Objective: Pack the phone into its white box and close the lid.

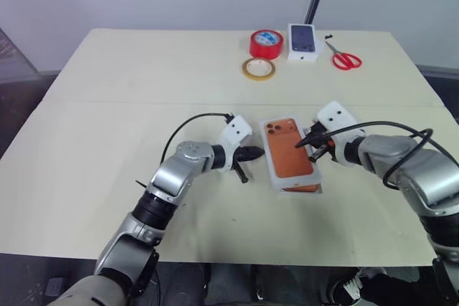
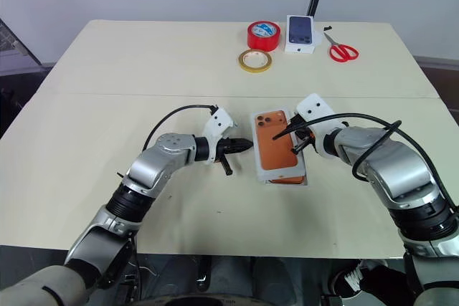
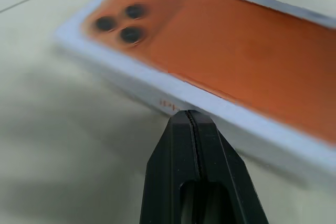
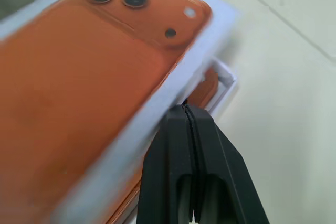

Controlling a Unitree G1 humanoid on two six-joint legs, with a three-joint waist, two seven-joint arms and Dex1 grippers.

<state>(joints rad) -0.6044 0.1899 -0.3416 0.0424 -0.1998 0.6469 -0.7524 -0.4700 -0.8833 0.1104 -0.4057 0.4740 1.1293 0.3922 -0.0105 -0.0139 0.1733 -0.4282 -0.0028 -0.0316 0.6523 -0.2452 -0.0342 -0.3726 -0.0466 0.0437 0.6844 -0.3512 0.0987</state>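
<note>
Wrist views give what the head views cannot. From the right wrist, the lid (image 4: 89, 93) sits askew over the white box (image 4: 223, 85), and a strip of the phone (image 4: 207, 85) shows inside the box under the lid's raised edge. The right gripper (image 4: 187, 109), fingers pressed together and holding nothing, has its tip against that edge. From the left wrist, the left gripper (image 3: 191, 116), also clenched and empty, meets the lid's opposite long side wall; whether it truly touches is hard to say.

Head views show both arms reaching inward at mid-table (image 1: 143, 69), the left pointing right, the right angled down, with the lid (image 1: 288, 152) between them. Tape rolls (image 1: 265, 43), a smaller box (image 1: 303, 41) and scissors (image 1: 344, 57) lie at the far edge.
</note>
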